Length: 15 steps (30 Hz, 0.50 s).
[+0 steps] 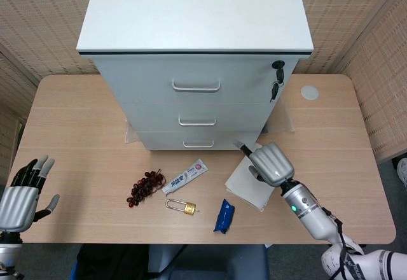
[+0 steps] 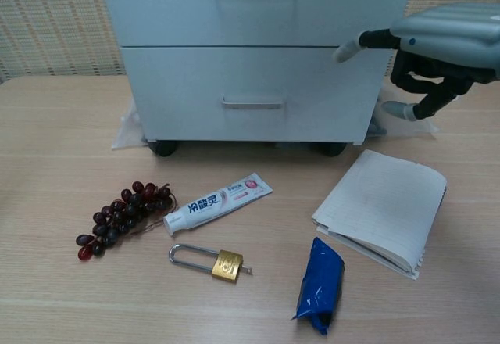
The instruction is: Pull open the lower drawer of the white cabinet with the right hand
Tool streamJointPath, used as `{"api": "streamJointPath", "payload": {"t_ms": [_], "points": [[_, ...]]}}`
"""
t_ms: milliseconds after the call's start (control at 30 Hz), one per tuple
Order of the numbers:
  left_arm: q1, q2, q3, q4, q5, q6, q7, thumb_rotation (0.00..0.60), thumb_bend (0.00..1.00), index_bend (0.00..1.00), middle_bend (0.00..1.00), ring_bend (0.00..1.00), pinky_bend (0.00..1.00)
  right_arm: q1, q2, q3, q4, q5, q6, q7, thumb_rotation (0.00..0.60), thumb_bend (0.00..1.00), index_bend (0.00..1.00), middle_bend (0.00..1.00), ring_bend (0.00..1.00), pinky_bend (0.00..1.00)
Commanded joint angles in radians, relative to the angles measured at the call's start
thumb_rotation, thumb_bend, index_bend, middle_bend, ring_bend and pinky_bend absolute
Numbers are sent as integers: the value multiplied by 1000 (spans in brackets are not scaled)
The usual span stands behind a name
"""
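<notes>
The white cabinet stands at the back of the table with three drawers. Its lower drawer is closed; the handle is a small metal bar at mid-front. My right hand hovers above the notebook's far corner, to the right of that handle and apart from it. It holds nothing, with one finger stretched toward the cabinet front and the others bent. My left hand rests open at the table's near left edge, seen only in the head view.
In front of the cabinet lie dark grapes, a toothpaste tube, a brass padlock, a blue packet and a notebook. Keys hang from the cabinet's lock. A white disc sits at the back right.
</notes>
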Motion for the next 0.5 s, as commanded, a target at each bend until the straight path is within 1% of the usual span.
{"api": "streamJointPath", "payload": {"t_ms": [33,333,500], "points": [[0,0,0,2,0,1,-1,600,326,56,15,62,136,45,-42,6,37,40,-32,-28,600,357,147,870,928,979],[4,1,3,11,3,7,-15,600,327,56,15,62,136,144,-141,3,122,124,-67,-76,600,357,147,868,929,980],[1,-1,4,18,7,6,-22,600,326,56,15,62,136,190,-177,0,157,171,-83,-97,600,357,147,866,929,980]]}}
